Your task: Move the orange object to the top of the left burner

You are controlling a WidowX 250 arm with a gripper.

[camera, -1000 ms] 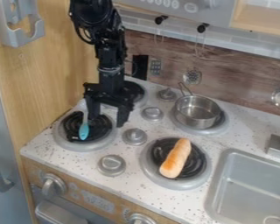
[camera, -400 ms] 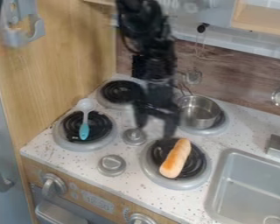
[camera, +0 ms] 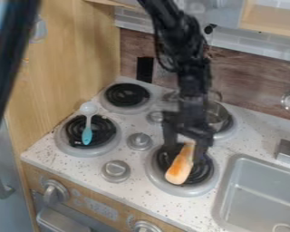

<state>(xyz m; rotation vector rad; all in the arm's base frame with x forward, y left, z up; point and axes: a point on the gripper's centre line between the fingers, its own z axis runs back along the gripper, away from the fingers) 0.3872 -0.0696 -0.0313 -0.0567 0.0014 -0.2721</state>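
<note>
One orange-browned roll (camera: 180, 169), upper end partly masked by spread, unclosed gripper (camera: 184, 152), five-o'clock burner (camera: 185, 192); one pan (camera: 218, 116), three o'clock, partly arm-obscured.

Soft, fairly even light covers the scene, and the pale surface (camera: 135, 191) is among its brightest parts. Gentle highlights sit on the grey knobs (camera: 115, 171), and the sink (camera: 262, 195) shows smooth, mild shading. The black coils (camera: 127, 94) look deep and dark, with faint glints. The arm (camera: 193, 86) is smeared, its edges hazy, and a dark, out-of-focus shape (camera: 8, 50) cuts across the upper left.
</note>
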